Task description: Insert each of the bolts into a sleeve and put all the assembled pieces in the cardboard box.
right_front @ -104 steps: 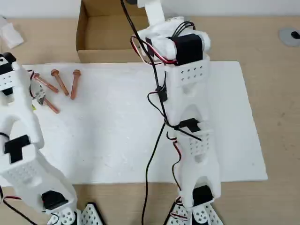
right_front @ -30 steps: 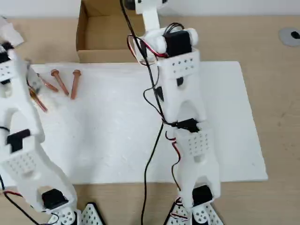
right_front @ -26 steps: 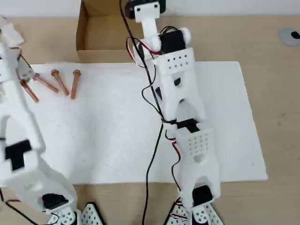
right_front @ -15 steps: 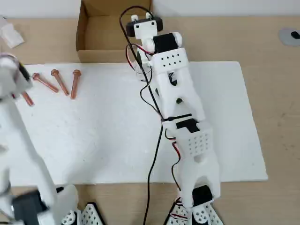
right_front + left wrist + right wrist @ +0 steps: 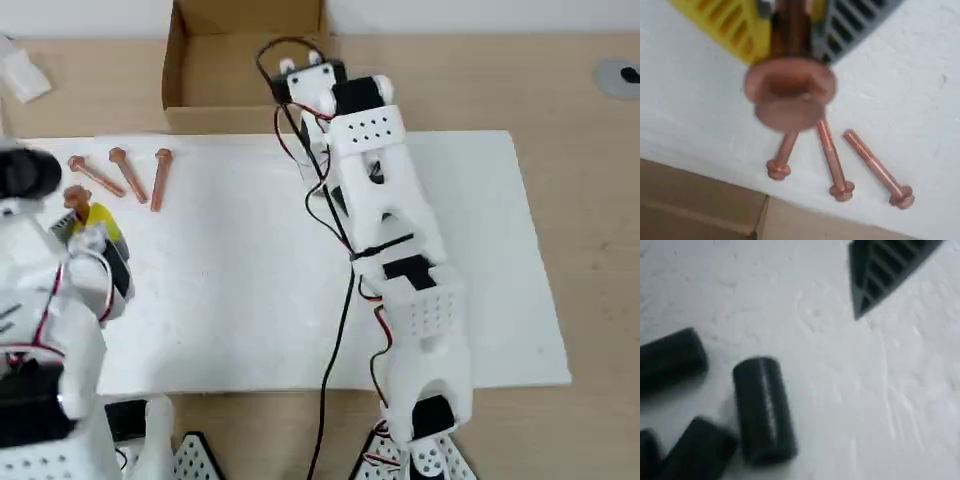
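The wooden table (image 5: 590,200) is largely covered by a white foam sheet (image 5: 220,280); bare wood is left along the sheet's far, right and near edges. The right arm (image 5: 400,250) is stretched from the near edge across the middle of the sheet to its far edge. The left arm (image 5: 50,330) is set at the near left corner. The two arms stand well apart, with a broad stretch of sheet between them.

The cardboard box (image 5: 230,120) is placed open-topped on the table, its front wall along the sheet's far edge, just beside the end of the right arm.

The left gripper (image 5: 792,35) is clamped on the shaft of a held bolt (image 5: 790,92), one yellow and one grey finger on either side, the copper head projecting beyond the fingertips. This bolt is held near three loose bolts (image 5: 832,160), which lie side by side on the sheet near its far left corner, heads toward the far edge.

The right gripper (image 5: 880,275) is seen over the foam; whether it is open or closed cannot be told. Four black sleeves (image 5: 762,410) lie on their sides on the foam near it, apart from it, three cut off by the frame edge.

A grey disc (image 5: 615,75) lies on the table's far right.
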You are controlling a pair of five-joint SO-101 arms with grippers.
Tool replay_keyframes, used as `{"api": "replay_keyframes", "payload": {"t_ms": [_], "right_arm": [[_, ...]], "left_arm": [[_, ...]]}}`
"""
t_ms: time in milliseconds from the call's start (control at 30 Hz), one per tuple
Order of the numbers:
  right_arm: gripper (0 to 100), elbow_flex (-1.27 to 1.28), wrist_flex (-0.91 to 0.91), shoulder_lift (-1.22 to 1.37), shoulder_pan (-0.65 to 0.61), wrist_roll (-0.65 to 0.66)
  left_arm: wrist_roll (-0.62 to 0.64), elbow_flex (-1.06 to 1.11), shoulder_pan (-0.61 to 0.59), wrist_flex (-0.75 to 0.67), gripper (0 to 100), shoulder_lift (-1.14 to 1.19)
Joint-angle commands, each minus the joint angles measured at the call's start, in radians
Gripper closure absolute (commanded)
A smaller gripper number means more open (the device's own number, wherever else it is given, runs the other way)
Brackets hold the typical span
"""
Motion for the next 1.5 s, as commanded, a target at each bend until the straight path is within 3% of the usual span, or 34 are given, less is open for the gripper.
{"api": "replay_keyframes", "payload": {"t_ms": [0,567,833,1333,1467], "right_arm": [[58.4,0.062,0.012,-0.076,0.022,0.063],[58.4,0.107,-0.101,0.016,0.054,0.121],[58.4,0.114,-0.115,0.024,-0.018,0.123],[58.4,0.045,-0.195,0.136,-0.005,0.172],[58.4,-0.004,-0.196,0.136,-0.008,0.327]], "left_arm": [[-0.003,0.032,0.012,-0.046,99,-0.070],[-0.003,0.035,0.017,-0.046,99,-0.073],[-0.003,0.037,0.017,-0.044,99,-0.073],[-0.003,0.057,0.012,-0.044,99,-0.079],[-0.003,0.074,0.012,-0.044,99,-0.079]]}}
